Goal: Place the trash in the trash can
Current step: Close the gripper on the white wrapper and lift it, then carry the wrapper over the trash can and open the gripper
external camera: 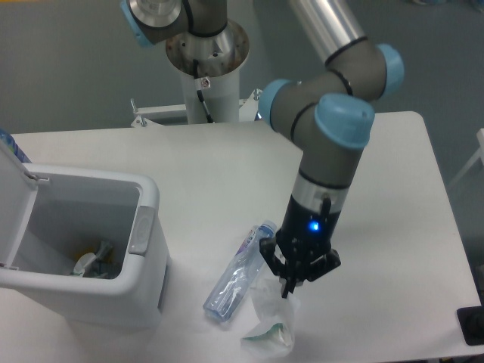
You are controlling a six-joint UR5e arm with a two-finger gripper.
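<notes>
Crumpled wrapper (pixel 270 327) hangs just beneath the tool (pixel 288 286), beside the bottle (pixel 238 274).

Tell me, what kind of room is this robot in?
Probably a robot lab or workshop. A big robot arm is bolted on a pedestal beside a plain white table, where a trash can and test trash wait.

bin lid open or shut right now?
Open. The trash can has its lid swung up at the left edge, and the inside shows, with some items lying at the bottom.
</notes>
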